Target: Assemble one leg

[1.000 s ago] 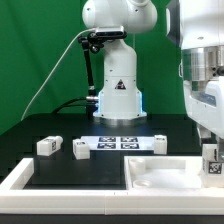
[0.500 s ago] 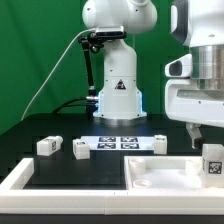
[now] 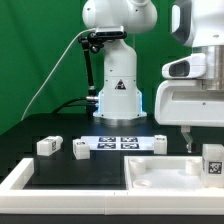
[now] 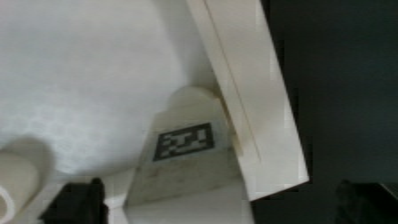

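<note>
A leg [image 3: 211, 160] stands upright in the corner of the large white square part [image 3: 165, 178] at the exterior view's right, its marker tag facing the camera. My gripper [image 3: 200, 136] hangs just above and slightly left of it, open and empty. In the wrist view the same leg [image 4: 187, 150] shows below the gripper [image 4: 217, 206], next to the part's raised rim [image 4: 249, 100], with the dark fingertips [image 4: 71, 204] wide apart on either side. Three more legs lie on the black table: two at the left [image 3: 48, 145] [image 3: 80, 148] and one [image 3: 159, 143] by the marker board.
The marker board [image 3: 120, 143] lies at the table's middle back. The robot's white base [image 3: 117, 95] stands behind it. A white border rail [image 3: 18, 180] runs along the front left of the table.
The gripper has turned above the leg on the square part and hardly shifted. The leg stays standing where it was.
</note>
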### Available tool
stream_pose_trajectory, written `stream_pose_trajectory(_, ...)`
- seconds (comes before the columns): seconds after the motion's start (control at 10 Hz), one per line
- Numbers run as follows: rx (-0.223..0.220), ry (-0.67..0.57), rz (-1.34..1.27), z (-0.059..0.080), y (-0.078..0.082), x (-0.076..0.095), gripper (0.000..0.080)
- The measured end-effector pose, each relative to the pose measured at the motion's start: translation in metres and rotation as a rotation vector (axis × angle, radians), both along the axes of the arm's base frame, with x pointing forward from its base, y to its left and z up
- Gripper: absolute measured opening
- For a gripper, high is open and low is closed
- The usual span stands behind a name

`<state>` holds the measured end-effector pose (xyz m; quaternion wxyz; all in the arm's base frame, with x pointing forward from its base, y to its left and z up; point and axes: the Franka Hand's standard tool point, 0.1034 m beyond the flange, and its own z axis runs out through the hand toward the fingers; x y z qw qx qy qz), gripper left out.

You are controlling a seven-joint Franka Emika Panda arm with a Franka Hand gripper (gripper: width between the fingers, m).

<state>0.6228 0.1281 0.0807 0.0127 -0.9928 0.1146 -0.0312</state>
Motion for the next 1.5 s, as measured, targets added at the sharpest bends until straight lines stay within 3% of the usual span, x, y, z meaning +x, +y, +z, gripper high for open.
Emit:
stream_pose_trajectory(0.3,-0.027,0.0,0.162,0.001,-0.008,0.002,0.0649)
stream_pose_trajectory(0.5,-0.026,-0.001,0.156,0.001,-0.007,0.002,0.0404)
stream_pose_trajectory(0.6,-0.026,-0.001,0.156,0.001,-0.007,0.002,0.0404)
stream_pose_trajectory(0.7,-0.026,-0.002,0.156,0.001,-0.007,0.002,0.029)
stream_pose_trajectory(1.0,-0.023,-0.001,0.107,0.001,-0.008,0.002,0.029)
stream_pose_trajectory(1.3,0.013,0.004,-0.292,0.0,-0.015,0.001,0.029)
stream_pose_trajectory(1.5,0.002,0.004,-0.483,0.0,-0.022,0.0,0.0308)
